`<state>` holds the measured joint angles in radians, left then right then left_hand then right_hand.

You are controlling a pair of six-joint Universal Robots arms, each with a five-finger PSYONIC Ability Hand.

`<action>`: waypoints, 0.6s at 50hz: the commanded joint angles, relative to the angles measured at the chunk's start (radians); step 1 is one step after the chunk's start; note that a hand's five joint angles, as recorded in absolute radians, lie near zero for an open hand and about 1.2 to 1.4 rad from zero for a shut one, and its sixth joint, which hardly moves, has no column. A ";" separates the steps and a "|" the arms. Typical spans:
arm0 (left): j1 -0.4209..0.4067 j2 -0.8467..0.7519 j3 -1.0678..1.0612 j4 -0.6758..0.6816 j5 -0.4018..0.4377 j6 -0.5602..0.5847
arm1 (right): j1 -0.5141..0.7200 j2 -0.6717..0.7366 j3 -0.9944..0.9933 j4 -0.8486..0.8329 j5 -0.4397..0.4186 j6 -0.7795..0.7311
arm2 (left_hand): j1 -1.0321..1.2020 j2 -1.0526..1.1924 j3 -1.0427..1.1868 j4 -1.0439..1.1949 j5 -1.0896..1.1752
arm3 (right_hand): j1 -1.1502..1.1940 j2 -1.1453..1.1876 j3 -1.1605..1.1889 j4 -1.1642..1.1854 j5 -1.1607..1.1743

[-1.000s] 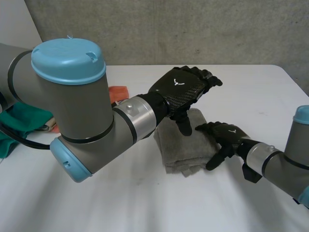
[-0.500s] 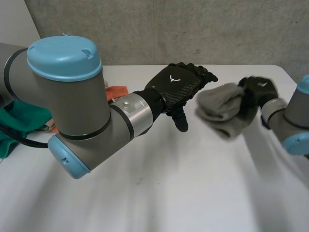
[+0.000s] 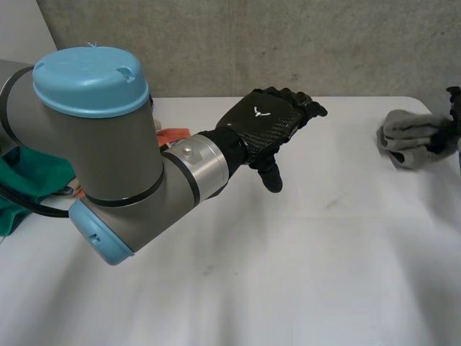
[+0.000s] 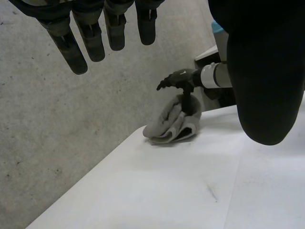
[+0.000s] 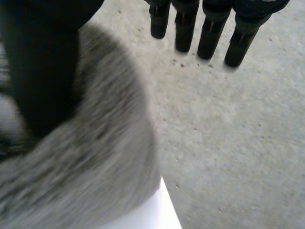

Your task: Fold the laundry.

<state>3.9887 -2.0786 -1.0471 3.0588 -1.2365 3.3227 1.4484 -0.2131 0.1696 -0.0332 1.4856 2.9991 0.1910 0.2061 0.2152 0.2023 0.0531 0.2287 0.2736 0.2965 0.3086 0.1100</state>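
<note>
The right robot hand (image 3: 454, 115) is mostly cut off at the far right corner of the bench (image 3: 288, 274), so from behind the arms I see little more than a dark shape against the grey towel (image 3: 405, 132), which is itself smeared and hard to read. The big left arm (image 3: 108, 144) hides much of the near left of the bench. A green cloth (image 3: 32, 180) and a scrap of orange cloth (image 3: 176, 137) poke out from behind it, and I cannot tell their full shape. From the left wrist, the right robot hand (image 4: 183, 78) stands over the bunched, roughly folded towel (image 4: 171, 126) at the bench's far edge. Its fingers reach out straight above the cloth, and its thumb points down into the folds. Its own wrist view agrees: the fingers (image 5: 209, 28) are straight and clear of the towel (image 5: 95, 181), and only the thumb is sunk into it, so the grip looks released rather than clenched. Whether the towel lies fully on the bench I cannot tell. The left robot hand (image 3: 268, 128) hovers over the middle of the bench, well apart from the towel. Its fingers (image 4: 90, 33) are relaxed and spread, and it holds nothing. The bench is plain white, with a rough concrete wall (image 3: 252, 43) behind it.
</note>
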 commanded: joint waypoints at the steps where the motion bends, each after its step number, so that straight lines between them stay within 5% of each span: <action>1: -0.006 0.000 -0.004 0.000 0.000 -0.002 | -0.065 -0.009 0.047 0.004 0.047 -0.149 | 0.002 -0.013 -0.022 -0.009 -0.035 | -0.054 -0.099 -0.122 -0.134 -0.110; 8: -0.008 0.006 -0.002 0.000 0.000 -0.002 | -0.068 -0.093 0.163 0.007 0.030 -0.282 | -0.001 -0.016 -0.025 -0.012 -0.038 | -0.054 -0.099 -0.122 -0.134 -0.110; 20: -0.008 0.080 -0.013 -0.002 0.000 -0.049 | -0.057 -0.621 0.763 -0.287 -0.117 -0.287 | -0.001 -0.016 -0.025 -0.012 -0.038 | -0.054 -0.099 -0.122 -0.134 -0.110; 25: -0.008 0.115 -0.030 -0.003 0.000 -0.063 | -0.023 -0.773 0.929 -0.269 -0.128 -0.290 | -0.001 -0.016 -0.025 -0.012 -0.038 | -0.054 -0.099 -0.122 -0.134 -0.110; 30: -0.002 0.173 -0.062 0.002 0.002 -0.066 | 0.070 -0.943 1.142 -0.218 -0.250 -0.342 | -0.001 -0.016 -0.025 -0.012 -0.038 | -0.054 -0.099 -0.122 -0.134 -0.110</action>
<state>3.9816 -1.9651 -1.0754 3.0569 -1.2365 3.2621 1.4295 -0.9858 1.1030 -0.3065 1.3424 2.7046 0.1910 0.2061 0.2152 0.2023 0.0531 0.2221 0.2106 0.2100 0.2133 0.0516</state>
